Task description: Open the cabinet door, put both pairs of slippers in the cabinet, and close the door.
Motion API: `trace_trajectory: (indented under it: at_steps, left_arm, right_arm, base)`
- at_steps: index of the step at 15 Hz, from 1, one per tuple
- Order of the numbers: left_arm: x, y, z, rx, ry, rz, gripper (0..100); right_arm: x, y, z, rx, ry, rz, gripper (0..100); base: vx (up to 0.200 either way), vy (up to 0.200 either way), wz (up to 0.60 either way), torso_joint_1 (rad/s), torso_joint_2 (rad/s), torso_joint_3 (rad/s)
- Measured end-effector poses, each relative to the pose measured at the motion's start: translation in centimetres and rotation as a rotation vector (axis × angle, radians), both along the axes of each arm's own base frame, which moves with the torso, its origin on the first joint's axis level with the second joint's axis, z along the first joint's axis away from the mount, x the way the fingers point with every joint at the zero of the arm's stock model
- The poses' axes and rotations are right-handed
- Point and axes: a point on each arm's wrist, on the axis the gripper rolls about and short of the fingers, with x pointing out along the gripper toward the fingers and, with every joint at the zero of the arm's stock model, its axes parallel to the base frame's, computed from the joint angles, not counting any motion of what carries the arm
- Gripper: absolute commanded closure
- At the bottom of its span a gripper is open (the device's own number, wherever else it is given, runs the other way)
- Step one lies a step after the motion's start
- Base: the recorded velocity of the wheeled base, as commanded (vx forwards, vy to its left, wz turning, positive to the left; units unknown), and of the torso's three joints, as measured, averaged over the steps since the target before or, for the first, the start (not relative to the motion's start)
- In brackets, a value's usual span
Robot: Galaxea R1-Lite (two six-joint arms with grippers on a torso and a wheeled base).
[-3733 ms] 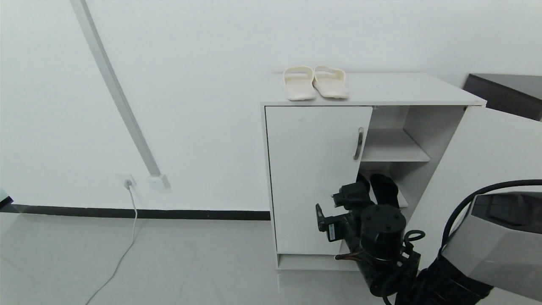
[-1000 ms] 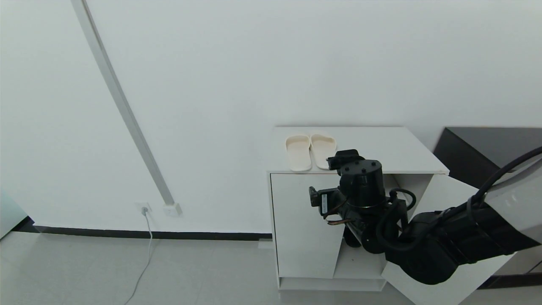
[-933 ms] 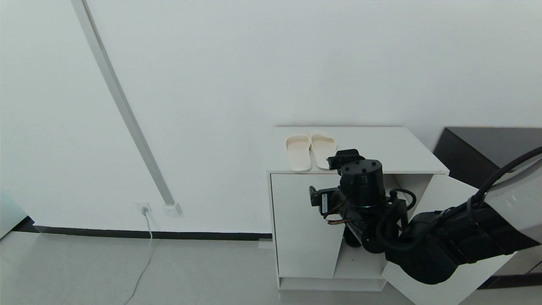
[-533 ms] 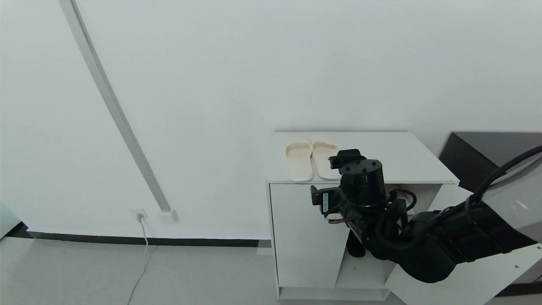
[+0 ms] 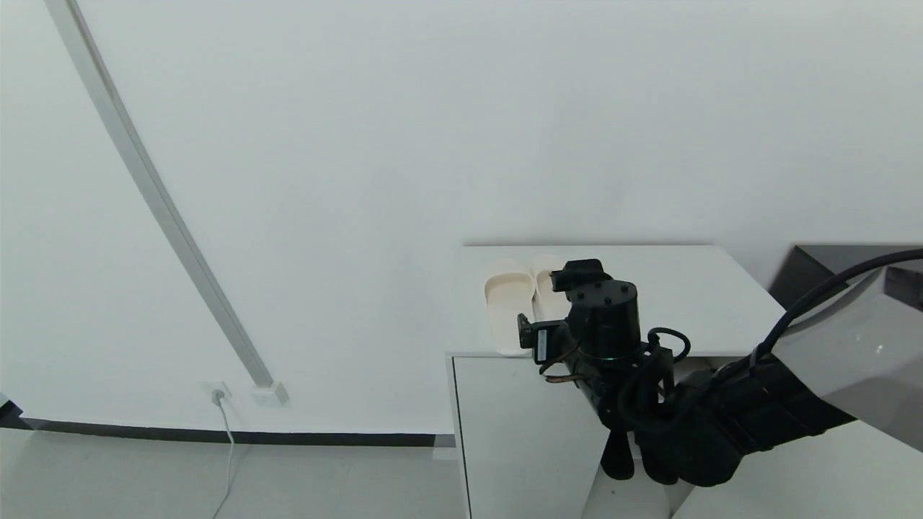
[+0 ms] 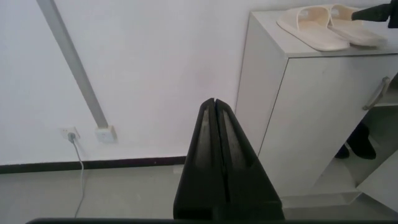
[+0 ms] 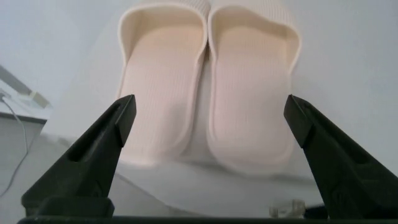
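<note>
One cream pair of slippers [image 7: 165,81] sits on the cabinet top [image 5: 685,288], my right gripper [image 7: 209,106] poised before it, fingers spread, left gripper [image 6: 216,106] pressed together; I judge the pickup next, closing squarely across both.

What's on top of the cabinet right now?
A pair of cream slippers, side by side near the top's left front edge, with the open right gripper facing them. From the head view, the arm covers part of one.
</note>
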Motion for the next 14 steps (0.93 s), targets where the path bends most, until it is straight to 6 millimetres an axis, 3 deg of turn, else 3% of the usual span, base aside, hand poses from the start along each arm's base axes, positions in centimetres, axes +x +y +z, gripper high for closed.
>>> trace_trajectory:
  at_steps: [6, 14]
  left_arm:
    - [0.0, 0.0, 0.0, -0.001, 0.000, 0.000, 100]
    - [0.0, 0.0, 0.0, -0.005, 0.000, 0.002, 100]
  right_arm:
    - [2.1, 0.7, -1.8, 0.019, -0.007, 0.015, 0]
    - [6.9, 1.7, -1.6, -0.004, 0.022, -0.010, 0]
  base:
    - [0.000, 0.000, 0.00, 0.000, 0.00, 0.000]
    - [0.000, 0.000, 0.00, 0.000, 0.00, 0.000]
